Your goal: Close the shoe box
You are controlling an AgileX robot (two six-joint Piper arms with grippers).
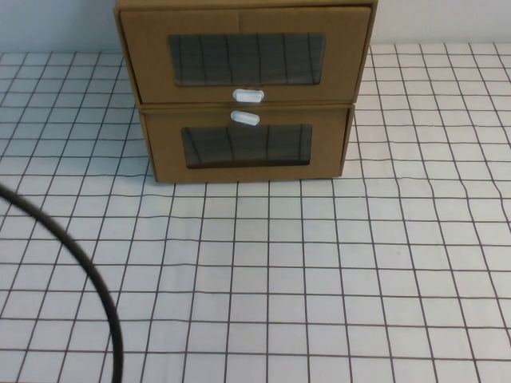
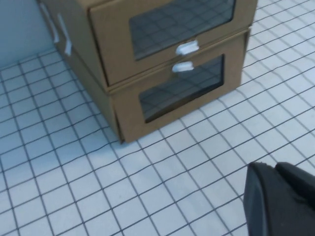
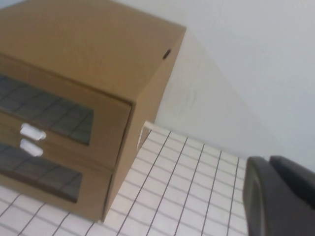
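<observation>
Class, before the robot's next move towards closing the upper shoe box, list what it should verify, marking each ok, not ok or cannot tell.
1. Target identified: upper brown cardboard shoe box, white pull tab below its window: ok.
2. Told apart from the lower brown twin box, tab above its window: ok.
3. Drawer fully in: cannot tell; its front seems to overhang the twin's.
4. Black cable lies clear of the boxes: ok.
5. Left gripper apart from the box front: ok.
6. Right gripper apart from the box's side: ok.
</observation>
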